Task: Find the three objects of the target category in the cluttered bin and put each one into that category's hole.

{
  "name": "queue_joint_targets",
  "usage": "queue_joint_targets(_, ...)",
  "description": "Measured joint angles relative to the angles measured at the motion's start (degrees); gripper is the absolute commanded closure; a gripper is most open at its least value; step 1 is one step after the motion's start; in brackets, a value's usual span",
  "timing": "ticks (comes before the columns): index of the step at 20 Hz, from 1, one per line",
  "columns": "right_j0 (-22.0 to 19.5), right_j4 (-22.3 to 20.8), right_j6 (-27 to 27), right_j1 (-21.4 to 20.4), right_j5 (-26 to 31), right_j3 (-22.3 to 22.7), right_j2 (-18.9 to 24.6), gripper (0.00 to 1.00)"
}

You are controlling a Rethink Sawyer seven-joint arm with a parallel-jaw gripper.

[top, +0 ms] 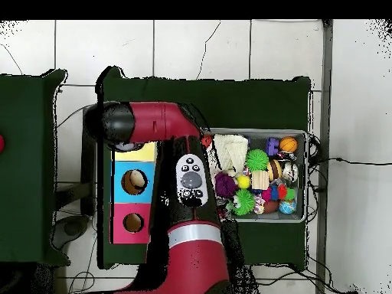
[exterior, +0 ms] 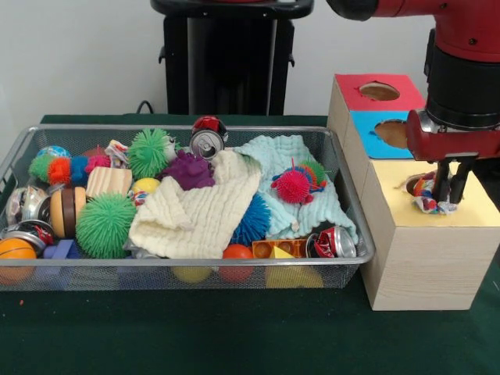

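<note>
My gripper [exterior: 451, 199] hangs over the yellow-topped wooden box [exterior: 469, 211] at the right. It is shut on a crumpled white wad with coloured spots [exterior: 426, 195], which sits in and over the round hole [exterior: 414, 183], so most of the hole is covered. The wire mesh bin [exterior: 23, 148] lies to the left, full of clutter. Another spotted white wad [exterior: 117, 150] shows at its far left, beside a wooden block. In the overhead view the arm [top: 145, 122] covers the gripper and part of the yellow top [top: 138, 153].
The bin holds spiky green balls [exterior: 105, 225], a cream cloth [exterior: 195, 211], a pale blue cloth [exterior: 289, 168], crushed cans [exterior: 208, 139] and small toys. Blue-topped [exterior: 375, 133] and red-topped [exterior: 367, 94] boxes stand behind the yellow one. The bin's rim [top: 307, 176] also shows overhead.
</note>
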Motion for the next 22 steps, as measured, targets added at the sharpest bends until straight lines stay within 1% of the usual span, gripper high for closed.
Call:
queue_joint_targets(3,0.3,0.2,0.0,0.6,1.6,-0.7,-0.1,1.00)
queue_joint_targets(8,1.6,0.2,0.0,2.9,5.1,-2.2,-1.2,1.00)
queue_joint_targets(15,3.6,0.2,0.0,7.2,6.3,-4.4,-4.0,1.00)
queue_joint_targets(22,5.5,0.3,0.0,9.4,6.8,-7.1,-6.8,1.00)
